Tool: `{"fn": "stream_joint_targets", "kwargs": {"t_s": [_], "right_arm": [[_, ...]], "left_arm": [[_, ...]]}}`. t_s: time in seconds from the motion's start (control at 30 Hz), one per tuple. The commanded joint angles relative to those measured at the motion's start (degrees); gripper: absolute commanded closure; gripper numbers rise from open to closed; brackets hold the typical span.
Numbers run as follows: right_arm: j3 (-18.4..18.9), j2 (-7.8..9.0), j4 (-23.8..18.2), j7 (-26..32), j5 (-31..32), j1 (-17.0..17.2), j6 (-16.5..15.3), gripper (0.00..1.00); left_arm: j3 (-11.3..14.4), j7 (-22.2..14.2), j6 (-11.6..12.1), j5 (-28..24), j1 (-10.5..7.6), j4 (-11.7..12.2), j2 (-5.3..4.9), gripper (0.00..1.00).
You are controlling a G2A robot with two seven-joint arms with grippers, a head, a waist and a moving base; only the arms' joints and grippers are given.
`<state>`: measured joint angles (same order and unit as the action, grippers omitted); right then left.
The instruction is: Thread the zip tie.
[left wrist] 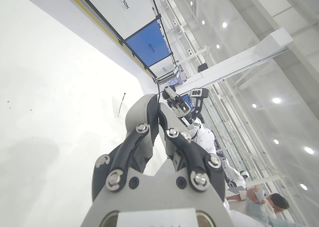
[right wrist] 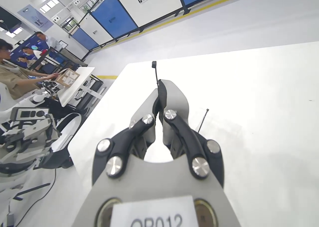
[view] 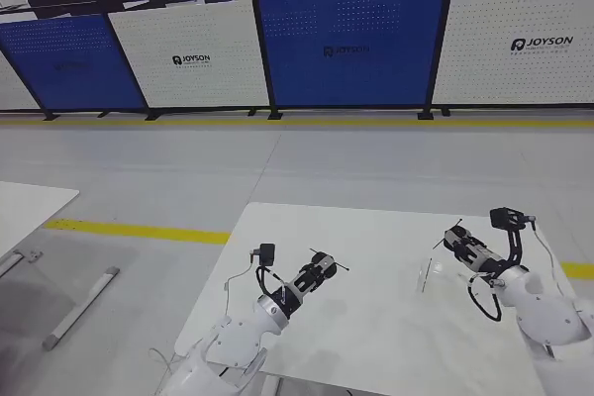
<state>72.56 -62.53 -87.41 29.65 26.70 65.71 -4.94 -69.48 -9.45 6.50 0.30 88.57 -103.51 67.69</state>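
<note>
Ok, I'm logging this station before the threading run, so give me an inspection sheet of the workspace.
Surface: white table, a few dark specks.
Job's things: black zip tie in right gripper, head sticking out; thin black strip, likely another tie, in left gripper; loose zip tie on the table.
Clutter: nothing seen.
Grippers: both shut on what they hold.
Cables: black cable looped by the right wrist.
Surroundings: blue and white partition panels, yellow floor line.

Both arms stretch forward, well apart, wrists turned so the grippers angle toward each other. The left gripper (view: pixel 326 262) is pinched tight on a black zip tie (view: pixel 343 265). The right gripper (view: pixel 450 238) likewise clamps a second zip tie (right wrist: pixel 154 72).
</note>
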Motion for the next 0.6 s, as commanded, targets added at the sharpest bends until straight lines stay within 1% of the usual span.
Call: {"fn": "stream_joint_targets", "kwargs": {"t_s": [0.0,0.1,0.17,0.27,0.3,0.37,0.4,0.43,0.57], "right_arm": [[0.0,0.00,0.0,0.0,0.0,0.0,0.0,1.00],[0.0,-0.02,-0.1,-0.2,0.0,0.1,-0.1,1.00],[-0.3,-0.19,-1.4,-2.7,-0.6,1.6,-0.5,1.00],[-0.7,-0.48,-2.7,-5.7,-2.6,3.9,-1.3,1.00],[-1.1,-0.73,-3.1,-6.7,-5.1,4.9,-1.7,1.00],[-2.4,-1.24,-2.5,-6.9,-10.6,5.9,-3.2,1.00],[-3.3,-1.44,-1.5,-6.7,-10.5,5.5,-2.7,1.00],[-3.3,-1.44,-1.5,-6.7,-10.5,5.5,-2.7,1.00],[-3.3,-1.44,-1.5,-6.7,-10.5,5.5,-2.7,1.00]], "left_arm": [[0.8,1.7,-0.8,2.3,-0.66,0.1,0.16,1.00],[3.0,3.9,-2.7,4.7,-2.35,1.7,0.60,1.00],[4.8,4.3,-3.6,5.1,-3.68,3.5,0.97,1.00],[6.2,4.7,-3.9,4.4,-5.13,5.9,1.39,1.00],[6.4,4.7,-3.6,4.0,-5.62,6.8,1.50,1.00],[6.6,5.2,-3.4,3.0,-5.91,8.0,1.68,1.00],[6.6,5.2,-2.9,1.0,-5.95,8.3,1.80,1.00],[6.5,5.1,-2.7,0.5,-5.94,8.3,1.82,1.00],[6.5,5.1,-2.7,0.5,-5.94,8.3,1.82,1.00]]}}
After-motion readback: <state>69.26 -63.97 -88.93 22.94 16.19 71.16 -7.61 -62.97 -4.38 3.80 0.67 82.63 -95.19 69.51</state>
